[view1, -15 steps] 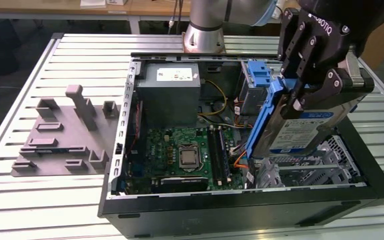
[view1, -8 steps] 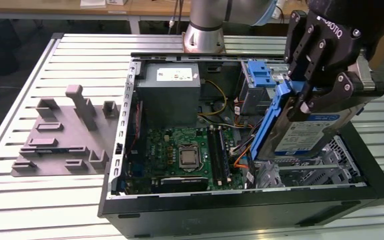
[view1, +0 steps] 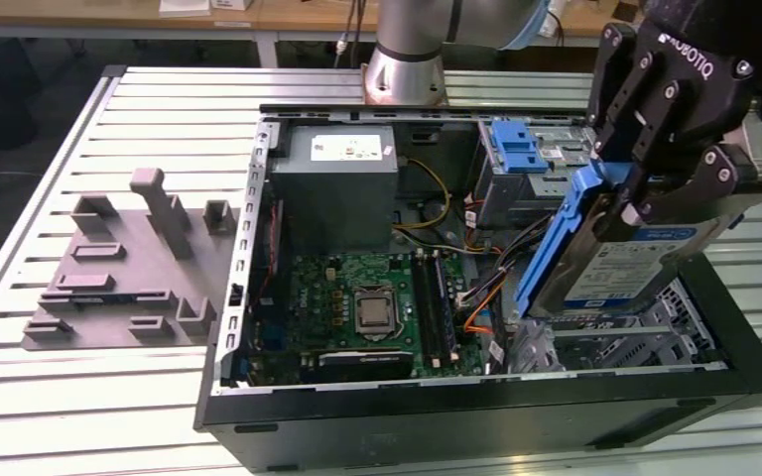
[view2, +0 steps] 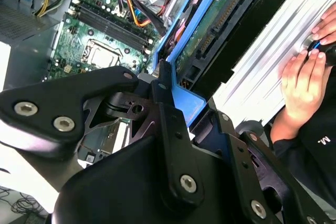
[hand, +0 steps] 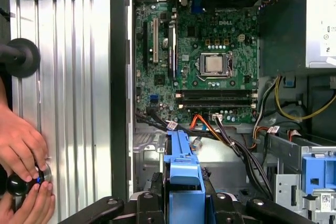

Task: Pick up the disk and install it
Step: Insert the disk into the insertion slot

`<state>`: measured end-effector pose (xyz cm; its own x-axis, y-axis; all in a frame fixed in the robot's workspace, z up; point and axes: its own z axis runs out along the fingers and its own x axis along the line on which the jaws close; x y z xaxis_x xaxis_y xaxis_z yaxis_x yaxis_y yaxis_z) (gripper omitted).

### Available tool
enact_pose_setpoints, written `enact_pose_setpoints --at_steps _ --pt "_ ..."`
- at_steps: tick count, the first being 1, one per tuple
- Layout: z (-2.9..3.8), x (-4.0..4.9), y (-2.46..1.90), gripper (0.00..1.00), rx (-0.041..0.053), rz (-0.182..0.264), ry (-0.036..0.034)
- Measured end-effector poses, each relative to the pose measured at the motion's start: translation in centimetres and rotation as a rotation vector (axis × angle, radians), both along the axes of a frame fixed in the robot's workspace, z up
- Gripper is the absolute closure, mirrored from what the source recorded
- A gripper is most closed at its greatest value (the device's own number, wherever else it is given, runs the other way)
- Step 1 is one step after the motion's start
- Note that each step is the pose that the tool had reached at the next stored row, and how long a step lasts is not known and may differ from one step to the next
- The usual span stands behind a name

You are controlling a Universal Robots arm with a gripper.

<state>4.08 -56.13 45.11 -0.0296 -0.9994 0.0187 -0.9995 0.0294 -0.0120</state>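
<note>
In the exterior view the pincer (view1: 646, 203) is clamped on the disk (view1: 613, 263), holding it on edge and tilted, with its blue rail towards the exterior view's left. Directly beneath the pincer is the open computer case (view1: 487, 402). The motherboard (view1: 368, 307) lies lower and to the side of the pincer, and the grey fixture (view1: 130, 268) sits on the counter (view1: 76, 407), well apart from it.

In the second wrist view the pincer (view2: 181, 111) pinches the disk (view2: 185, 99). The motherboard (view2: 100, 40) lies beyond it, and a person's hand (view2: 302, 82) rests on the counter (view2: 262, 61).

In the first wrist view the pincer (hand: 184, 195) grips the disk (hand: 181, 156) over the case, with the motherboard (hand: 205, 61) ahead.
</note>
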Motion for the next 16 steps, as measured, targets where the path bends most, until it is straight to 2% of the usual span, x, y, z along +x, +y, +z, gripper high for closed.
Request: enact_pose_setpoints --at_steps 6,11,16 --pt "-0.12 1.09 0.00 0.64 0.0001 0.000 0.0000" --pt "-0.18 1.27 0.00 0.64 0.0003 0.000 -0.0001" --pt "-0.41 2.16 0.00 0.64 0.0002 0.000 0.0008"
